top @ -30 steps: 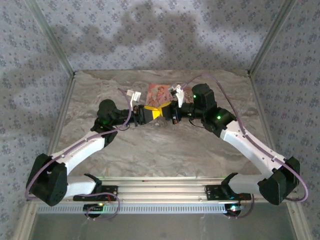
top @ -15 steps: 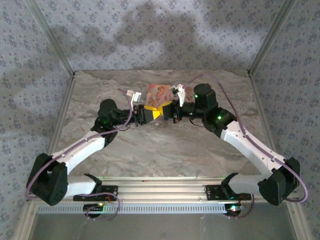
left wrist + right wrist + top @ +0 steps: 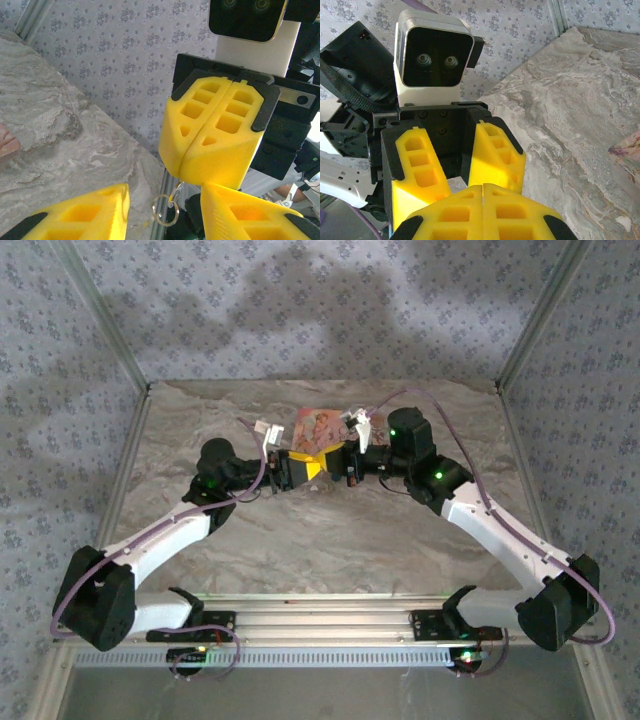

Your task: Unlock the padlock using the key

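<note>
Right claw [image 3: 186, 171]: fingers pressed flat together, pinching the key [image 3: 177, 191]. You see only a sliver at the seam, with the key ring [image 3: 165, 210] dangling under it.

Below the claw is a marbled tabletop [image 3: 60, 140]. Floral wallpaper [image 3: 115, 55] runs all round, with a metal frame post [image 3: 105, 325] at the far corner.

Just beyond the claw a pink packet [image 3: 320, 426] lies flat, and a white tag [image 3: 265, 428] is off to its side.

Nose to nose with it is the left claw [image 3: 164, 192], fingers apart. Nothing sits between them.

The key's blade is hidden, so its heading is unclear.
</note>
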